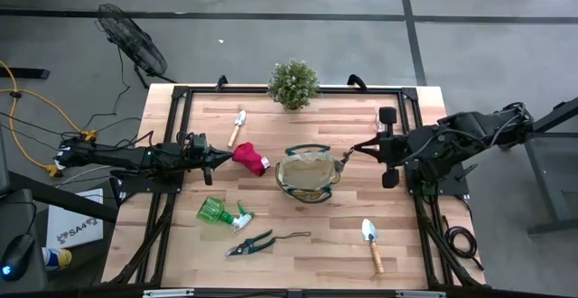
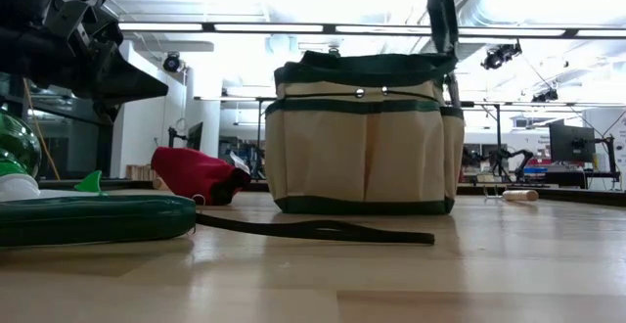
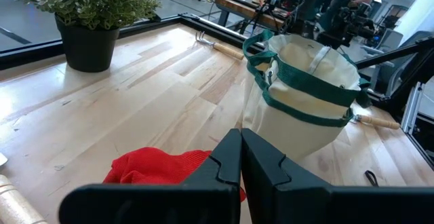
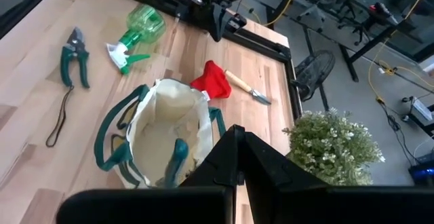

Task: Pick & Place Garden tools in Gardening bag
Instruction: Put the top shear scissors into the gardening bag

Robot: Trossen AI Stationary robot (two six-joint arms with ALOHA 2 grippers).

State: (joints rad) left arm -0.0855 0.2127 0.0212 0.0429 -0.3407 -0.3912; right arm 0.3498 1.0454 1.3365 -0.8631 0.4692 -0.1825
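Gardening bag (image 1: 308,173): we see it upright at the table's centre, mouth open; from above it looks empty, though the right wrist view shows a green shape just inside the rim that we cannot identify
Right gripper (image 1: 348,153): fingers pressed together, tip at the bag's rim at 2 o'clock, holding a thin dark strap
Left gripper (image 1: 224,156): fingers closed and empty, tip just beside the red glove (image 1: 250,159) at the bag's 9 o'clock
Still out, 10 o'clock: small trowel (image 1: 238,125)
Still out, 7 o'clock: green spray bottle (image 1: 221,213), pruners (image 1: 251,243)
Still out, 5 o'clock: wooden-handled trowel (image 1: 372,244)
Not part of it: potted plant (image 1: 293,83) at 12 o'clock
Progress: we judge the packing barely begun; five tools lie on the table, the glove looking like the left arm's likely pick
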